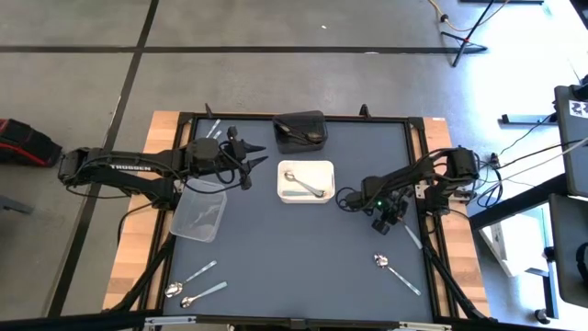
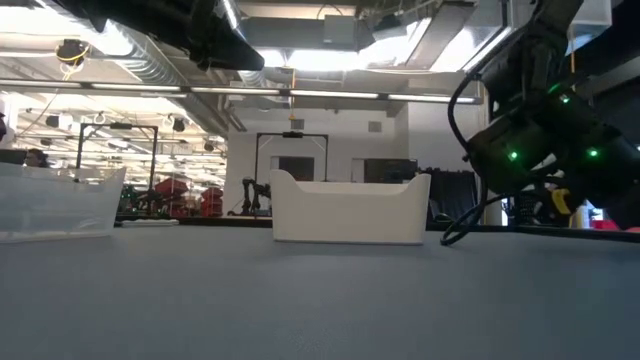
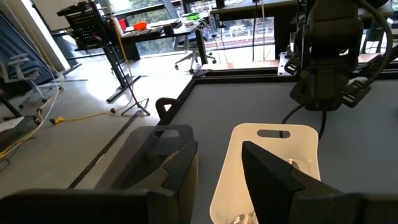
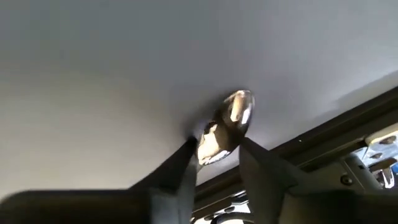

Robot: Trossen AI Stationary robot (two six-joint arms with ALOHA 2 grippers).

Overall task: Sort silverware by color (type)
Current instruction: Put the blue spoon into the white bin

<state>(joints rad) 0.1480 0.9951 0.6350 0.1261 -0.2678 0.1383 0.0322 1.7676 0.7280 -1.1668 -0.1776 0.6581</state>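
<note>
Your right gripper (image 1: 390, 221) points down at the mat, fingers (image 4: 186, 163) closing on a spoon (image 4: 225, 126). Your left gripper (image 1: 254, 156) hangs level, fingers spread apart.

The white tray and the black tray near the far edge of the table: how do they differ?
The white tray sits toward the table's middle; the black tray is about the same size and sits against the far edge. The white tray holds shiny silver spoons; the black tray holds darker ones. Both are rectangular, open on top, and hold silverware.
</note>
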